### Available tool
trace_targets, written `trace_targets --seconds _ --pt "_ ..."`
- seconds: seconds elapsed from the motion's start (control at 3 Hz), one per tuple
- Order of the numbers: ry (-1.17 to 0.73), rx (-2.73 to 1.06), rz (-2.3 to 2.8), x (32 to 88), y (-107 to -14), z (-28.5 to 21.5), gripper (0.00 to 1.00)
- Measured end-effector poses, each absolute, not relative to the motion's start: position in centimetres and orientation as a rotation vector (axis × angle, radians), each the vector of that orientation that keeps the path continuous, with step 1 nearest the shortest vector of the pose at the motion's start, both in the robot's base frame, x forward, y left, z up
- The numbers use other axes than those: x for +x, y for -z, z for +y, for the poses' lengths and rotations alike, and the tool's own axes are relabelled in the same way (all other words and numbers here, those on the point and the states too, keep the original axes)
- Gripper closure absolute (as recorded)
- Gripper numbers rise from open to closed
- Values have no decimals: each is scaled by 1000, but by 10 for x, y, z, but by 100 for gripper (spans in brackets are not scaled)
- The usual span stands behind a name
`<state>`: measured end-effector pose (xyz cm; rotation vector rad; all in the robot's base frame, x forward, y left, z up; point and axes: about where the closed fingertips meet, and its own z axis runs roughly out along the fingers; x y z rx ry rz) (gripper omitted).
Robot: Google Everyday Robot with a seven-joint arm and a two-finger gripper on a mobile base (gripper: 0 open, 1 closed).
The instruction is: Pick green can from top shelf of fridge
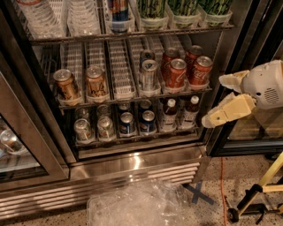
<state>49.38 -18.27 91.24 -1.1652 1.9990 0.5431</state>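
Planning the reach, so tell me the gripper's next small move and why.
Probably raise the gripper and bring it in toward the opening of the fridge. It hangs open and empty beside the right door frame, about level with the red cola cans, while the green cans stand on the top shelf, well above it and further inside.

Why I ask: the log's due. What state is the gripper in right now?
Gripper: open, holding nothing, at the right edge of the fridge, well below the green cans.
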Motion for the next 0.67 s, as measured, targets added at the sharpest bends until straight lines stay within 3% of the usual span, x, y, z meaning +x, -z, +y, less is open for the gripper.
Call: trace_targets --seconds 0.67 --pt "-591 -1148 1904 502 -916 -171 0"
